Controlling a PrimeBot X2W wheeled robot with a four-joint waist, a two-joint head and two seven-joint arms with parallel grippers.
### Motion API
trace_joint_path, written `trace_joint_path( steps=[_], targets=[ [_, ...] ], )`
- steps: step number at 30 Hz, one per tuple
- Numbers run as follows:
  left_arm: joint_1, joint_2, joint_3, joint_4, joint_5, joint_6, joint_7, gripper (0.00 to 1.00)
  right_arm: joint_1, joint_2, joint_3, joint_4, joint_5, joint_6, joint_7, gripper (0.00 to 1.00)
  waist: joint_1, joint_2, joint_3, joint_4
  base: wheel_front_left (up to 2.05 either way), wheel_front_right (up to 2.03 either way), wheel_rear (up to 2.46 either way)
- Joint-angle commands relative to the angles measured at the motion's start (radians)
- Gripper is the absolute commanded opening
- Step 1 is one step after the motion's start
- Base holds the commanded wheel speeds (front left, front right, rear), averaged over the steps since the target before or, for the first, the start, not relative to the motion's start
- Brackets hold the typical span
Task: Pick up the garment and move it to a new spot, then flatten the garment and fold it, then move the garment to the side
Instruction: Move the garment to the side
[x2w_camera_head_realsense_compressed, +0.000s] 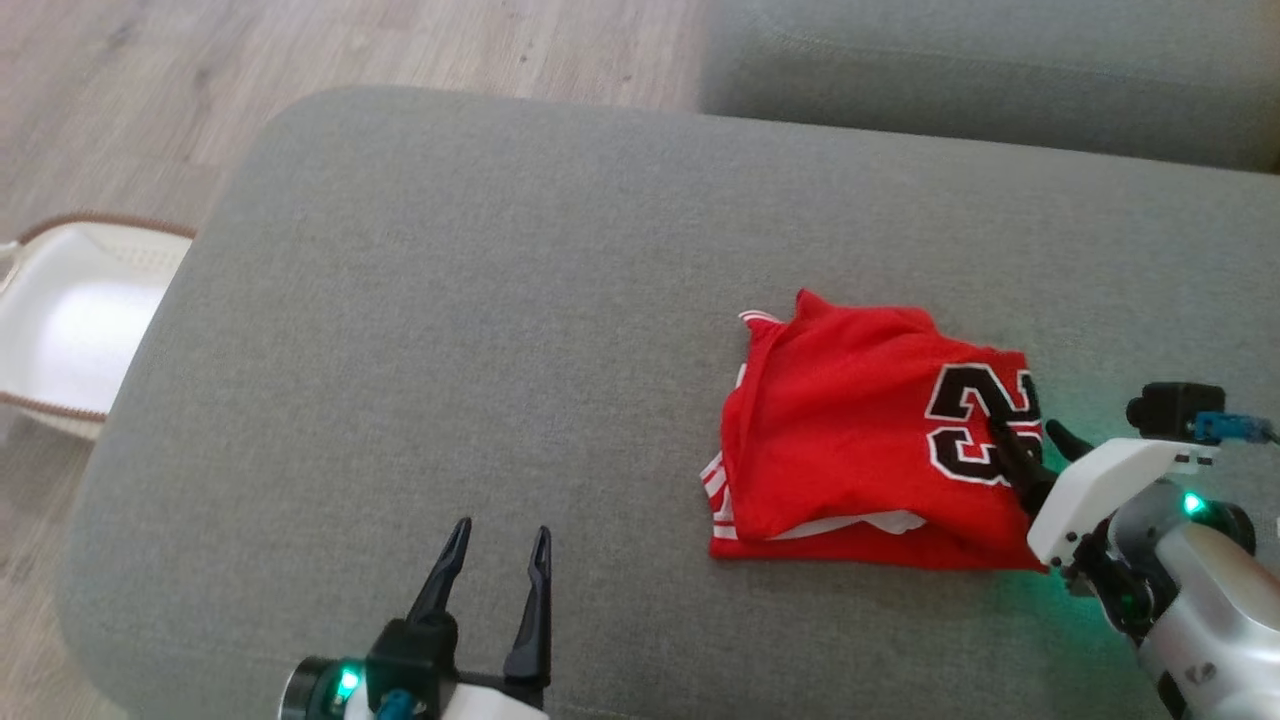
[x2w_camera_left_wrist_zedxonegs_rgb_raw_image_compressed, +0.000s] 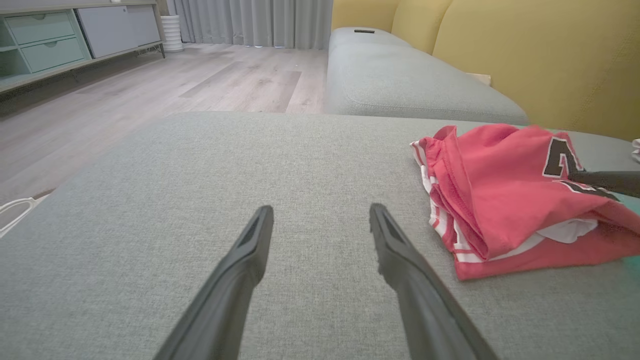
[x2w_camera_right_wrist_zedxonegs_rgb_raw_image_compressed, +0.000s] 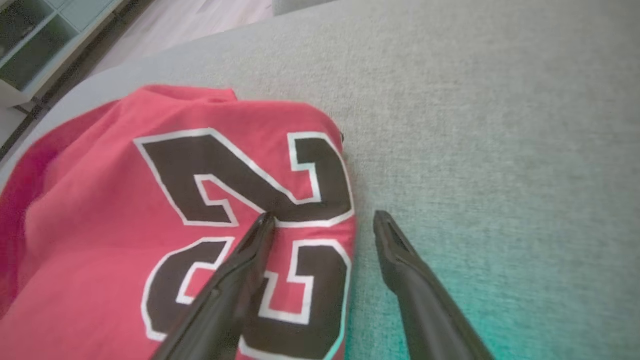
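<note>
The garment (x2w_camera_head_realsense_compressed: 850, 440) is a red jersey with black white-edged numbers and white trim, folded into a rough square on the grey sofa cushion (x2w_camera_head_realsense_compressed: 500, 350), right of centre. My right gripper (x2w_camera_head_realsense_compressed: 1030, 430) stands open at the garment's right edge; in the right wrist view one finger (x2w_camera_right_wrist_zedxonegs_rgb_raw_image_compressed: 255, 240) lies over the printed numbers of the garment (x2w_camera_right_wrist_zedxonegs_rgb_raw_image_compressed: 100, 240) and the other is over bare cushion beside it. Open and holding nothing, my left gripper (x2w_camera_head_realsense_compressed: 497, 545) hovers near the cushion's front edge, well left of the garment (x2w_camera_left_wrist_zedxonegs_rgb_raw_image_compressed: 500, 200).
A white basket (x2w_camera_head_realsense_compressed: 70, 320) with a brown rim sits on the wooden floor off the cushion's left end. A second grey cushion (x2w_camera_head_realsense_compressed: 980, 70) lies beyond, with yellow back cushions (x2w_camera_left_wrist_zedxonegs_rgb_raw_image_compressed: 540, 60) behind. Bare cushion stretches left of the garment.
</note>
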Motion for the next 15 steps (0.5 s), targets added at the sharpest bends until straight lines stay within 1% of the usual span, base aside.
trace_joint_path(
  steps=[1, 2, 3, 6, 10, 11, 15],
  targets=[
    [-0.049, -0.009, 0.016, -0.026, -0.007, 0.011, -0.012, 1.00, -0.022, -0.026, 0.036, -0.013, 0.023, 0.007, 0.010, 0.71, 0.0000, 0.0000, 0.017, 0.016, 0.00, 0.00, 0.00],
    [-0.054, -0.009, 0.013, -0.025, -0.009, 0.013, -0.012, 1.00, -0.022, -0.029, 0.052, -0.016, 0.034, 0.007, 0.017, 0.22, 0.0000, 0.0000, 0.021, 0.019, 0.00, 0.00, 0.00],
    [-0.058, -0.009, 0.011, -0.026, -0.010, 0.016, -0.012, 1.00, -0.022, -0.035, 0.067, -0.023, 0.045, 0.007, 0.019, 0.00, 0.0000, 0.0000, 0.022, 0.019, 0.00, 0.00, 0.00],
    [-0.064, -0.009, 0.009, -0.029, -0.014, 0.027, -0.012, 1.00, -0.030, -0.075, 0.101, -0.040, 0.053, 0.007, -0.011, 0.00, 0.0000, 0.0000, 0.025, 0.008, 0.00, 0.00, 0.00],
    [-0.062, -0.009, 0.012, -0.032, -0.013, 0.027, -0.012, 1.00, -0.062, -0.148, 0.141, -0.056, 0.024, 0.007, -0.067, 0.00, 0.0000, 0.0000, 0.023, -0.038, 0.00, 0.00, 0.00],
    [-0.062, -0.009, 0.012, -0.032, -0.013, 0.027, -0.012, 1.00, -0.062, -0.148, 0.141, -0.056, 0.024, 0.007, -0.067, 0.00, 0.0000, 0.0000, 0.023, -0.038, 0.00, 0.00, 0.00],
    [-0.067, -0.009, 0.012, -0.040, -0.010, 0.026, -0.012, 1.00, -0.128, -0.244, 0.177, -0.090, -0.019, 0.007, -0.094, 0.00, 0.0000, 0.0000, 0.045, -0.106, 0.00, 0.00, 0.00]
  ],
)
